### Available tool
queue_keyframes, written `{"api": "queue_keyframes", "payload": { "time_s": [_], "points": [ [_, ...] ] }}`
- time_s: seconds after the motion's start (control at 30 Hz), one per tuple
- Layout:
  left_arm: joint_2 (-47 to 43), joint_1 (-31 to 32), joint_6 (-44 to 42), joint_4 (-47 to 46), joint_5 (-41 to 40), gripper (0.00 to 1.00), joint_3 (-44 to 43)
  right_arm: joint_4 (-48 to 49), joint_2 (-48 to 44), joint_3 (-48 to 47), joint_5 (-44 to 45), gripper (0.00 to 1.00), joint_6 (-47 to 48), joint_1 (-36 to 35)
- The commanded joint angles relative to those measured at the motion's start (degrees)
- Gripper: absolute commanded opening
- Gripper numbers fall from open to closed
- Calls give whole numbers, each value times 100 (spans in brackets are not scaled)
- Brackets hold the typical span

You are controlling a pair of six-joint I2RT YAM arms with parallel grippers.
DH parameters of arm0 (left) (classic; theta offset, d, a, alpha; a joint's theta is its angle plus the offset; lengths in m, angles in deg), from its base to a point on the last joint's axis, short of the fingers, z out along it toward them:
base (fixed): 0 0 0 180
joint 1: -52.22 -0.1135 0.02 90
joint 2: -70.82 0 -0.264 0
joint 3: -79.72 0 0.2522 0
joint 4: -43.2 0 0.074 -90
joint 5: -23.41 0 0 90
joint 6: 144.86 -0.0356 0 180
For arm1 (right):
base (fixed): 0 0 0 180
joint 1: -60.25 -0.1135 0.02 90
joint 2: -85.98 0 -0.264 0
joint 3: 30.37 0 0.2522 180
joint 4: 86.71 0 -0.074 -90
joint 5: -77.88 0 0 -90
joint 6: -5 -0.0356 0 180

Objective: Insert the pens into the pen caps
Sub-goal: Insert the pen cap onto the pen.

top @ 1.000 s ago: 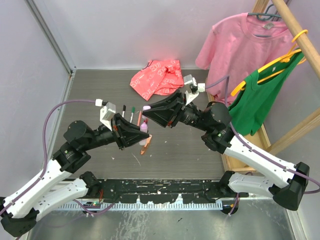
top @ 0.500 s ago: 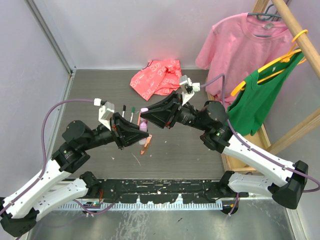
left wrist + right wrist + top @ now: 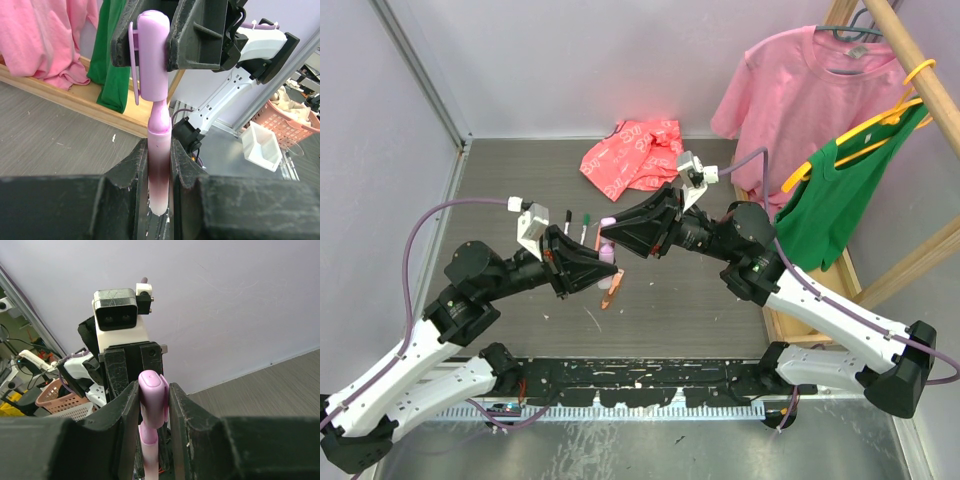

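My left gripper (image 3: 160,152) is shut on the lower body of the pink highlighter (image 3: 160,165), which stands upright above the table. My right gripper (image 3: 152,397) is shut on the lilac-pink pen cap (image 3: 152,400) directly above it. The cap (image 3: 151,55) sits over the highlighter's tip, with the pink neck still showing below it. From above, the two grippers meet nose to nose at the highlighter (image 3: 607,254) and cap (image 3: 608,221). On the table behind lie two white markers, one black-capped (image 3: 567,221) and one green-capped (image 3: 586,222), and a salmon-orange pen (image 3: 613,291) lies below the grippers.
A red patterned cloth (image 3: 632,152) lies at the back of the table. A pink shirt (image 3: 790,85) and a green shirt (image 3: 835,195) hang on a wooden rack (image 3: 910,265) at the right. Small white scraps (image 3: 592,318) dot the table near the front.
My right gripper has moved a little left and down, bringing the cap onto the highlighter's tip. The left gripper has stayed still.
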Motion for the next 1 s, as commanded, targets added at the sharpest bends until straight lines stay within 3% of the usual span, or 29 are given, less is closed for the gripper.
{"api": "queue_keyframes", "payload": {
  "time_s": [0.0, 0.97],
  "points": [
    [-107, 8, -112, -290, -129, 0, -243, 129, 18, -284, -199, 0, -73, -41],
    [-236, 8, -216, -213, -377, 0, -250, -110, -42, -187, -186, 0, -79, -127]
  ]
}}
